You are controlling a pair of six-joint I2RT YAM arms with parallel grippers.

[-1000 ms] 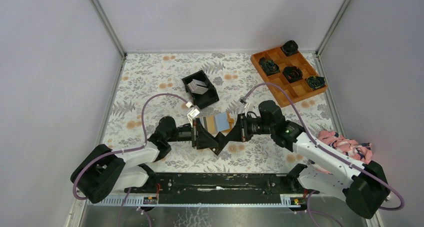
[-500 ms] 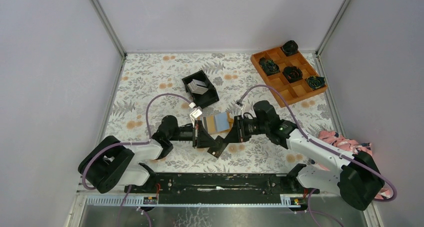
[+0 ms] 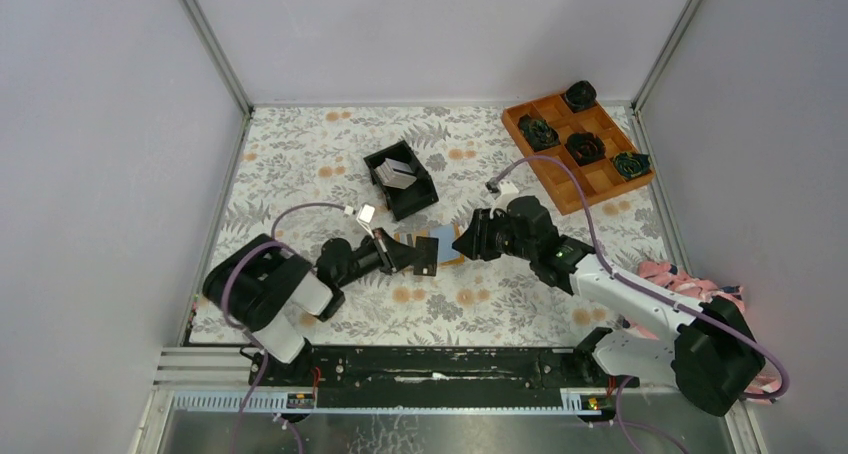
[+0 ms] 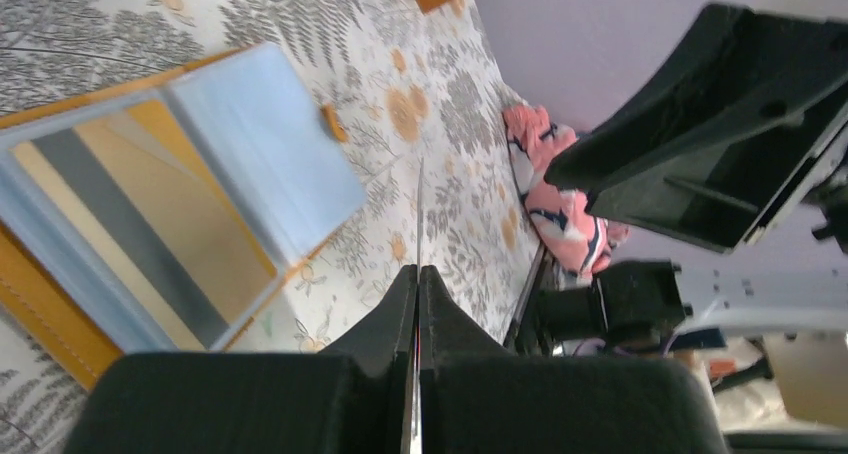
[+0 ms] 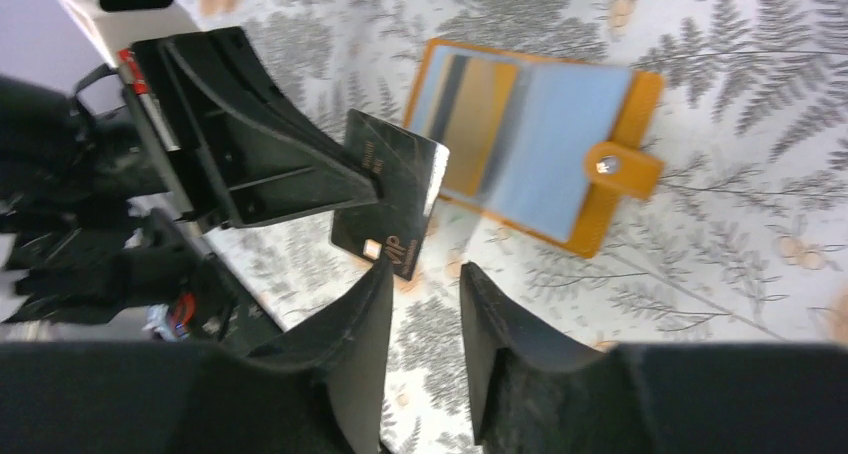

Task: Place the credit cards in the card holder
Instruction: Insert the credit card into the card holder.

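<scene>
The card holder (image 3: pixel 447 241) lies open on the floral table, orange-tan outside, light blue pockets up, with a tan card (image 4: pixel 150 214) tucked in one pocket. My left gripper (image 3: pixel 408 255) is shut on a dark credit card (image 3: pixel 426 255) marked VIP (image 5: pixel 392 196), held over the holder (image 5: pixel 545 144). In the left wrist view this card (image 4: pixel 420 209) shows edge-on between the closed jaws of the left gripper (image 4: pixel 418 270). My right gripper (image 5: pixel 425 272) stands open and empty, close to the card's right edge. More credit cards (image 3: pixel 397 172) stand in the black bin (image 3: pixel 421 205).
An orange compartment tray (image 3: pixel 600 182) with dark rosettes sits at the back right. A pink patterned cloth (image 3: pixel 688 285) lies at the right edge. Purple cables arc over both arms. The enclosure walls surround the table.
The left gripper closed on the dark card and the right gripper opened and moved toward the back of the table. The left arm swung toward the card holder, carrying the card alone.
</scene>
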